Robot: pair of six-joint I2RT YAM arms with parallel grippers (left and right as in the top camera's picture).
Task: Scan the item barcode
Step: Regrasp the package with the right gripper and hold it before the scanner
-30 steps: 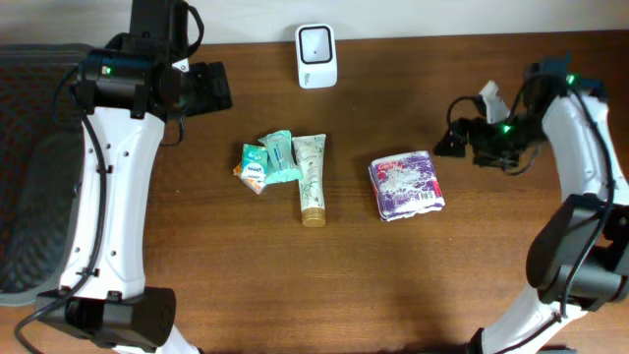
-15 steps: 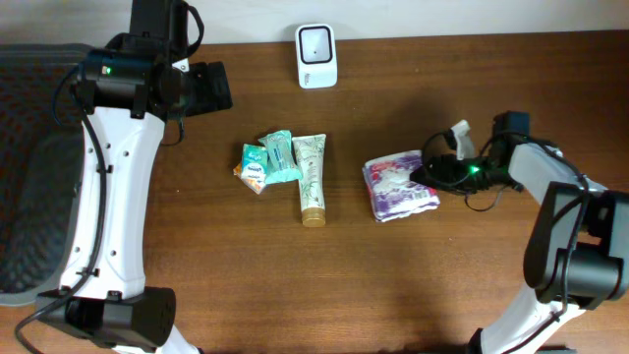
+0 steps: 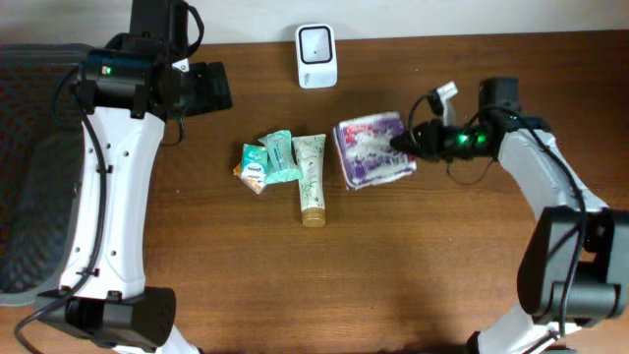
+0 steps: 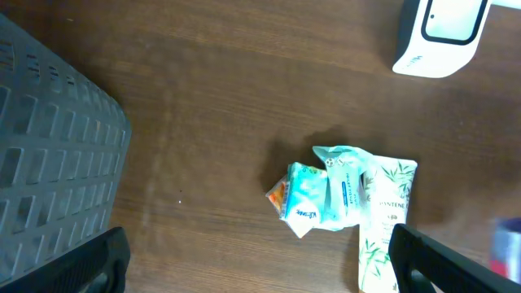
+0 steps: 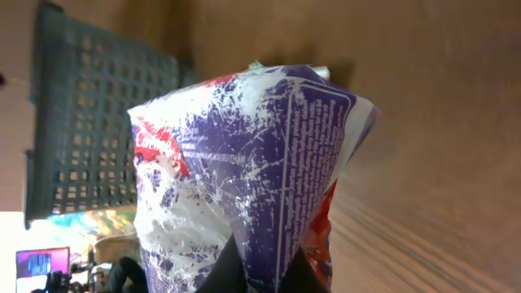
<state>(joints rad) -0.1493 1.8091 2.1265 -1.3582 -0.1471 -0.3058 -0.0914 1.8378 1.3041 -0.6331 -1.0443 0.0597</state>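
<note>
purple packet pinched at one edge, just short of the scanner

the purple packet [image 3: 371, 149] sits at the table's far middle, nearer than and right of the white scanner [image 3: 316, 56], its right edge clamped in the right gripper [image 3: 405, 144], fingers closed tight on crinkled film. the left gripper [image 3: 211, 87] hangs wide and empty at far left. with so thin a hold, the soft packet could sag, twist or slip, turning its barcode, unseen here, away from the scanner, or brushing the tube [image 3: 313, 177] beside it.
</note>
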